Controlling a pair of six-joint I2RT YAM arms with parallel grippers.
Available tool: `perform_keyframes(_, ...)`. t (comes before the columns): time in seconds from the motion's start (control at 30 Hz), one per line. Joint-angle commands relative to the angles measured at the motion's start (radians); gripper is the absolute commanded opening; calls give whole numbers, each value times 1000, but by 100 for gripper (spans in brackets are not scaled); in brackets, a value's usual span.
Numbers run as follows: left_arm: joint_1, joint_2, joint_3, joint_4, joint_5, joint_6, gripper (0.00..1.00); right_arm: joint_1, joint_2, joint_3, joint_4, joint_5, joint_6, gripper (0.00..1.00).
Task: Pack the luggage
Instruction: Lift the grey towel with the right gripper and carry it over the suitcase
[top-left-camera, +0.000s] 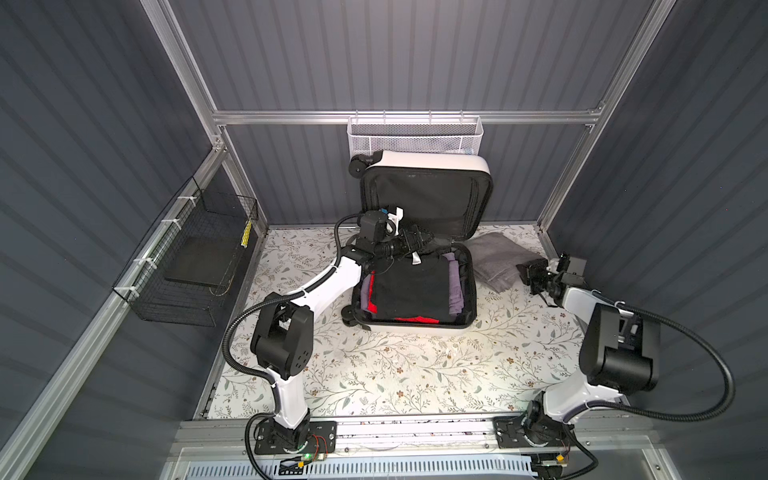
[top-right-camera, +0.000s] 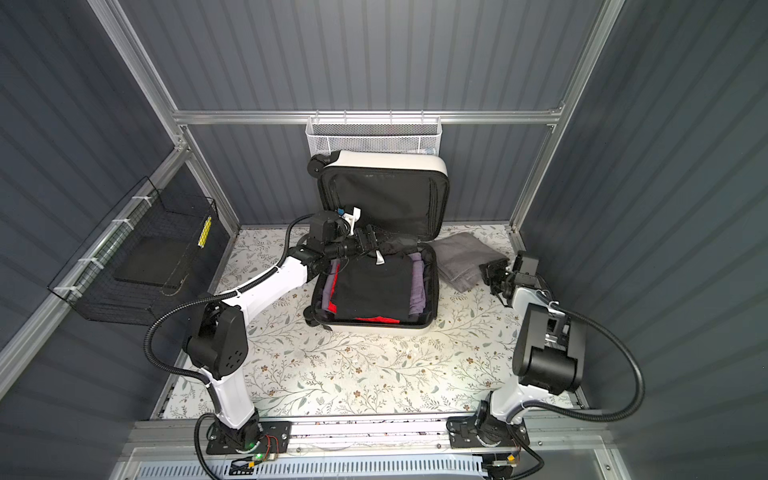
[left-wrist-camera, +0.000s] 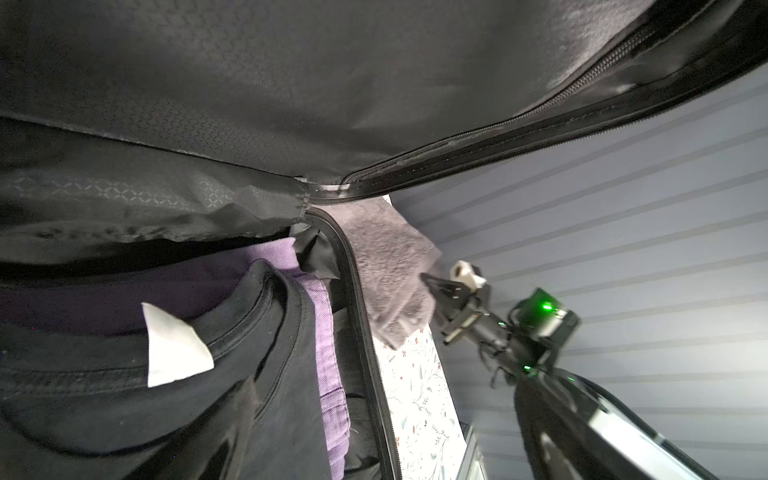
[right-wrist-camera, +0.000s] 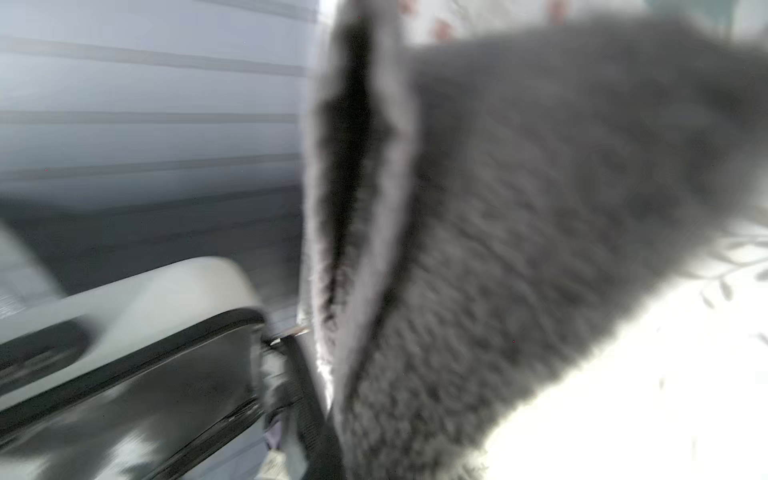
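Right gripper (top-left-camera: 524, 270) clamps the grey towel (top-left-camera: 494, 257) beside the luggage (top-left-camera: 432, 160), likely for loading; left gripper (top-left-camera: 422, 241), splayed, hovers inside it.

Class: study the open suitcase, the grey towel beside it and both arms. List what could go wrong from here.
1. The right gripper seems to pinch only the edge of the folded grey towel; lifted, it may unfold or slip.
2. The left gripper hangs open over the luggage, possibly blocking the towel's path.
3. Clothes already fill it; the towel may stop the lid closing.
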Motion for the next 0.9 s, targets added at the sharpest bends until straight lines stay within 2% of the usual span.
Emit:
perform_keyframes(0.0,16,-31,51,-38,-5,31,100,-11,-98,53,-110,12,-66,0)
perform_keyframes(0.17,55,-38,57,-52,24,29,100,-13,-226,125,-250,1,-141,0)
perform_keyframes(0.37,75,-43,62,-75,57,34,100,-13,-319,218,-340,-79,-174,0)
perform_keyframes(0.7,75,-34,44,-34,132,-16,100,14,-400,371,-352,-260,-123,0)
perform_keyframes(0.87,77,-7,44,44,181,-94,100,58,-422,434,-288,-335,-59,0)
